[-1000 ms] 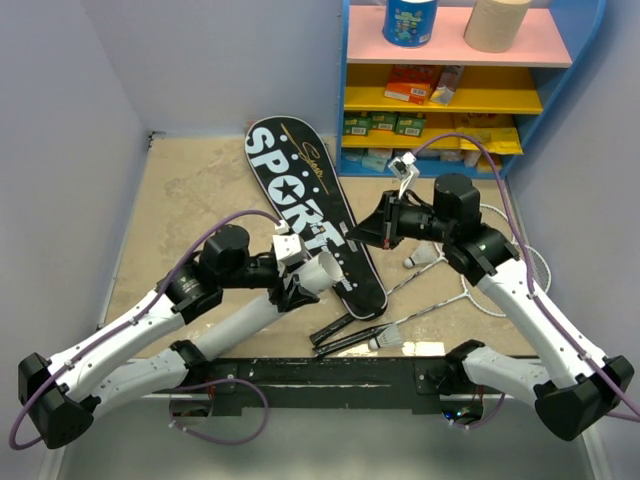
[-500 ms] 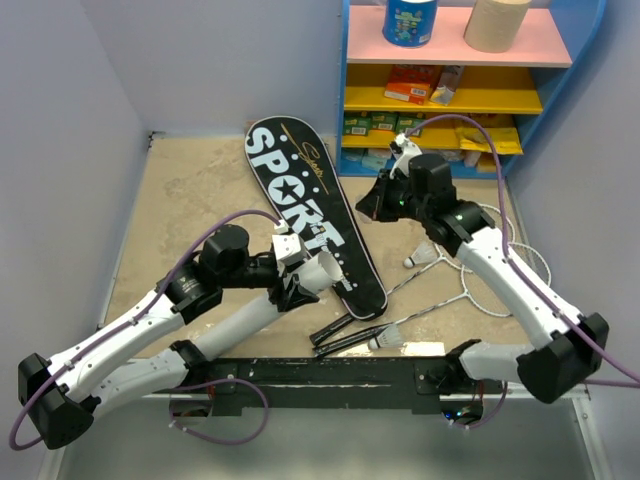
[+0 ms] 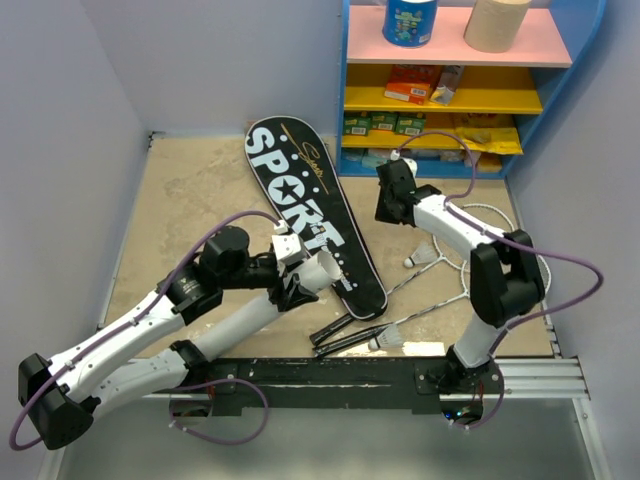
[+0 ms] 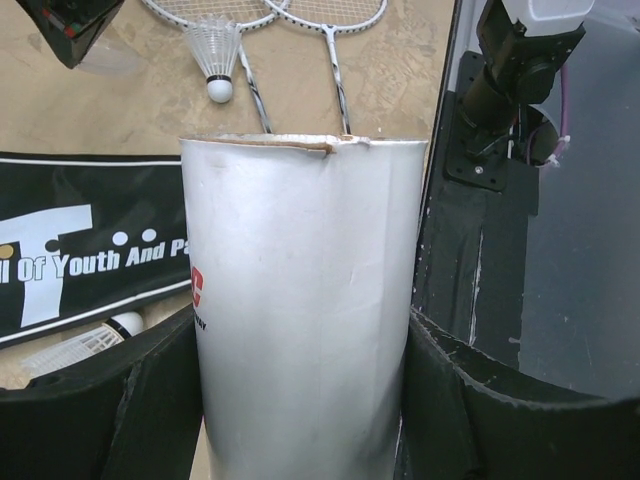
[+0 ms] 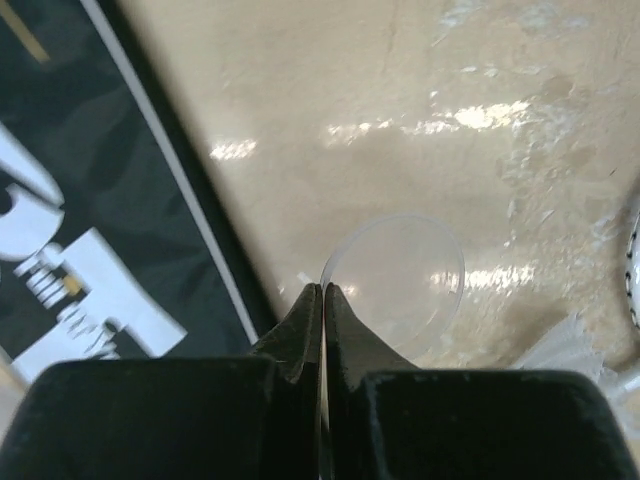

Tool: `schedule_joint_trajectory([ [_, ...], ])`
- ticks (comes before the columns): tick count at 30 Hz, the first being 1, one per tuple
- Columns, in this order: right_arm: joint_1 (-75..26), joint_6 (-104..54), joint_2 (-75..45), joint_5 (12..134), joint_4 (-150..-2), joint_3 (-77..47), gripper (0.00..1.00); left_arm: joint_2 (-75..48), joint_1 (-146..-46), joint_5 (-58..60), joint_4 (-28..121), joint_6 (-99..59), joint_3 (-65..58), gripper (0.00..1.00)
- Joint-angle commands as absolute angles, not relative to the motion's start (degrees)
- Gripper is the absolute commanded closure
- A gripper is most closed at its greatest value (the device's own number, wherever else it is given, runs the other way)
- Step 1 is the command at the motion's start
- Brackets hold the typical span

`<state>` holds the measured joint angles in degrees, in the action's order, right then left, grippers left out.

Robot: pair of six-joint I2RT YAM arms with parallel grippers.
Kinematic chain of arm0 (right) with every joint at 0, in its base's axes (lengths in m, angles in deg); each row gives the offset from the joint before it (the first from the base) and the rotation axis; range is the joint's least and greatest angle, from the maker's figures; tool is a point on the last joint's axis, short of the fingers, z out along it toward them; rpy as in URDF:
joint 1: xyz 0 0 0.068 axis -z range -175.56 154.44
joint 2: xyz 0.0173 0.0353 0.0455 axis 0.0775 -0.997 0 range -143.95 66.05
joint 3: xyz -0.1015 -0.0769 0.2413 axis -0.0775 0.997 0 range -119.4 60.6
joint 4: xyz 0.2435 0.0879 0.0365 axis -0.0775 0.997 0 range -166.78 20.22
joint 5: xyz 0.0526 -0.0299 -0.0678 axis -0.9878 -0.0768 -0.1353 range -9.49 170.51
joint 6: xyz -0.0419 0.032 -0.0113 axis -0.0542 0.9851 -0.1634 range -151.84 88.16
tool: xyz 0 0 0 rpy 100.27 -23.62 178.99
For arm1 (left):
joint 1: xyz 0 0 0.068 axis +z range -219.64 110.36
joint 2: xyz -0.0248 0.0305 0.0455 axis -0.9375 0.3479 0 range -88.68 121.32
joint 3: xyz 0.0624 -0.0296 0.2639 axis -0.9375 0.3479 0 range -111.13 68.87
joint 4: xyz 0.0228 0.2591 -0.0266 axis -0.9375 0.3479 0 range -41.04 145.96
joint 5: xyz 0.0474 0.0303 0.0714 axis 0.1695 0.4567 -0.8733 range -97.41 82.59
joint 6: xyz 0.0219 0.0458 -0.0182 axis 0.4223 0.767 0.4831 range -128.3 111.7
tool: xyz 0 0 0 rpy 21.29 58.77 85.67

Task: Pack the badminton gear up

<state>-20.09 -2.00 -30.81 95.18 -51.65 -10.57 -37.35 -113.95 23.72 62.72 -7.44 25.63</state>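
Observation:
My left gripper [image 3: 305,278] [image 4: 300,410] is shut on the long white tube [image 3: 322,270] [image 4: 300,300], whose torn open end points toward the rackets. The black SPORT bag [image 3: 310,215] [image 4: 90,260] [image 5: 90,230] lies flat just beyond it. Two silver rackets [image 3: 495,255] [image 4: 330,15] lie to the right, their black handles [image 3: 345,335] near the front. One shuttlecock [image 3: 425,260] [image 4: 215,55] rests on the racket shafts and another [image 3: 388,340] lies by the handles. My right gripper [image 3: 390,195] [image 5: 323,290] pinches the rim of a clear round lid [image 5: 400,280] just right of the bag.
A blue shelf unit [image 3: 470,90] with boxes and two paper rolls stands at the back right, close behind the right gripper. A black rail [image 3: 330,370] runs along the near edge. Lilac walls close in the left and back.
The right arm has come down toward the floor, and its gripper now sits farther back beside the bag. The left arm and tube have not moved.

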Motion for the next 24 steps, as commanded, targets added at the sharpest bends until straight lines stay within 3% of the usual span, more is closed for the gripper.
schedule_joint_trajectory([
  [1,-17.44,-1.25,-35.36,99.93,-56.20,-13.31,1.00,-38.93,-114.02,23.26,58.89,-9.44,25.72,0.98],
  [12,-16.56,-4.51,-39.33,96.42,-57.62,-15.60,1.00,-38.76,-114.02,23.17,58.89,-9.62,25.81,0.97],
  [13,-16.56,-4.68,-39.16,96.07,-57.62,-15.51,0.88,-38.84,-114.11,23.09,58.98,-9.70,25.81,0.96],
  [16,-16.56,-4.86,-38.54,94.92,-57.62,-15.25,0.70,-38.76,-114.02,22.91,58.98,-9.62,25.81,0.95],
  [19,-16.65,-5.12,-38.28,93.43,-57.35,-15.42,0.62,-38.67,-114.11,23.00,58.98,-9.62,25.72,0.94],
  [24,-16.91,-6.43,-35.82,90.53,-56.74,-15.95,0.57,-38.85,-114.11,22.65,59.07,-9.70,25.72,0.93],
])
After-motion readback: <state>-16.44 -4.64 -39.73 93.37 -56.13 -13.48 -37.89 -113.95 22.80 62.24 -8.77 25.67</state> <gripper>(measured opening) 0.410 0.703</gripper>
